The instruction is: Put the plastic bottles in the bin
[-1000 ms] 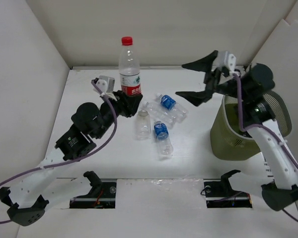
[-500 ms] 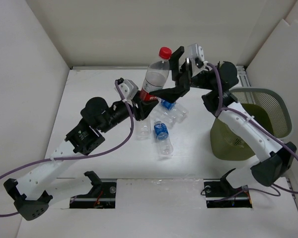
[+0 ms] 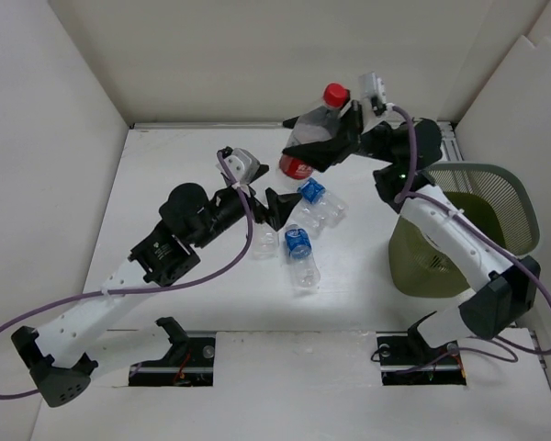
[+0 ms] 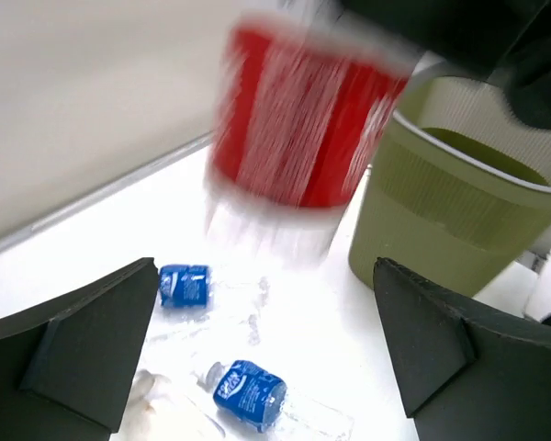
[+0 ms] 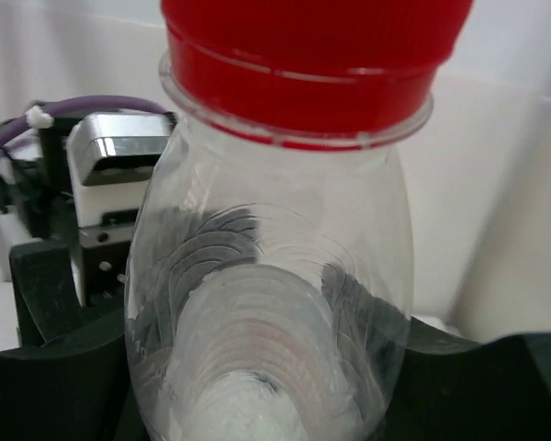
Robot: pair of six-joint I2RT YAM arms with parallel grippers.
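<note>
White table (image 3: pixel 165 156), enclosed by pale walls. At its right edge, round olive-green bin (image 3: pixel 421 262) with grey mesh upper wall, standing upright; seen from the left wrist as an olive wall (image 4: pixel 441 211) beyond the fingers.

Right gripper (image 3: pixel 314 138), reaching in over the far middle of the table, fingers (image 5: pixel 60 372) clamped on either side of the red-capped bottle (image 3: pixel 298 166). Bottle held in the air, tilted, cap up and toward the right arm, red-labelled base toward the left arm; well apart from the bin and to its left. Close view from the right wrist: clear shoulder (image 5: pixel 271 303) under the red cap, dark finger at each side.

Left gripper (image 3: pixel 272 209), just below the raised bottle's base, fingers (image 4: pixel 83 344) spread wide, gripping nothing; blurred red label (image 4: pixel 298 129) between and above them.

Loose bottles (image 3: pixel 297 242) lying on their sides in a cluster at mid-table, just beside the left gripper; two with blue labels (image 4: pixel 248 393), two plain.
</note>
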